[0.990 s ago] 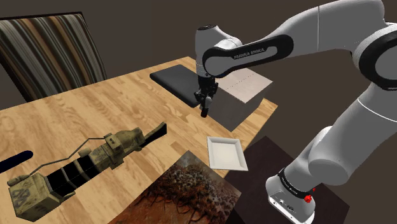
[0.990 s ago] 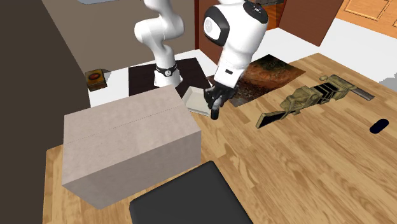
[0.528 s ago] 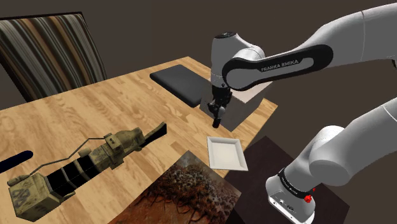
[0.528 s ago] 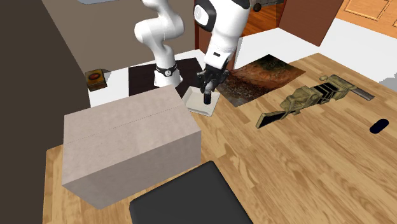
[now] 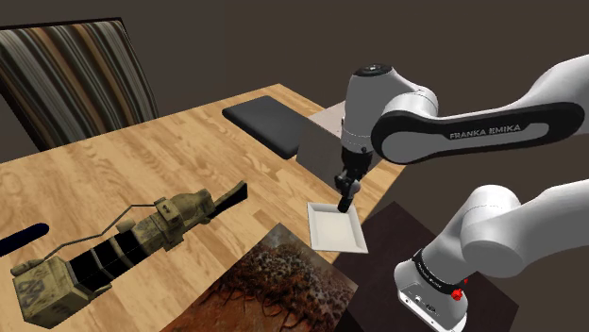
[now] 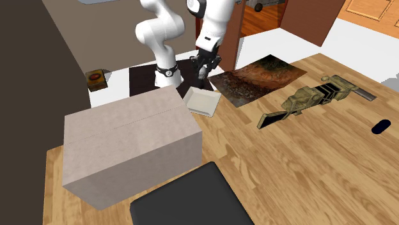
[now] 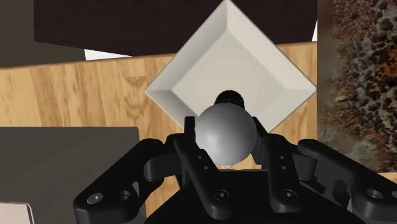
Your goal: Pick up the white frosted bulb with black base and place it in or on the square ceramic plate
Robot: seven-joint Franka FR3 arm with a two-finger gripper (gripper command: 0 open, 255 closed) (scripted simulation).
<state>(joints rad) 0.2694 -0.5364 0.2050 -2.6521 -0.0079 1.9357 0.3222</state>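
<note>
The bulb (image 7: 226, 132) sits clamped between the two black fingers (image 7: 189, 130) of the end effector (image 7: 226, 135), which grips it around the globe. It hangs over the square plate (image 7: 191, 76), its base pointing down at the plate's shallow white well.

In the shoulder view the end effector (image 5: 346, 193) hangs above the plate (image 5: 335, 228) at the edge facing the box. The plate lies flat near the edge of the counter (image 5: 189, 160) closest to the stand (image 5: 429, 283). The counter is light wood with a visible plank grain. On one side of the plate stands a plain grey-beige box (image 6: 128, 147), on the other lies a rust-coloured mat (image 6: 256, 77), just beside it. A flat black pad (image 5: 264, 123) lies past the box. An olive-drab device (image 5: 142, 236) with a long black end stretches across the middle of the counter, well apart from the plate.

A striped chair (image 5: 66, 75) stands at the far side of the counter against dim brown walls. The stand rests on a dark mat (image 5: 396, 236). In the second exterior view a brown panel (image 6: 300, 19) rises behind the arm.

The bulb's globe is smooth, round and pale grey-white. Its short base (image 7: 230, 98) is black and ringed.
</note>
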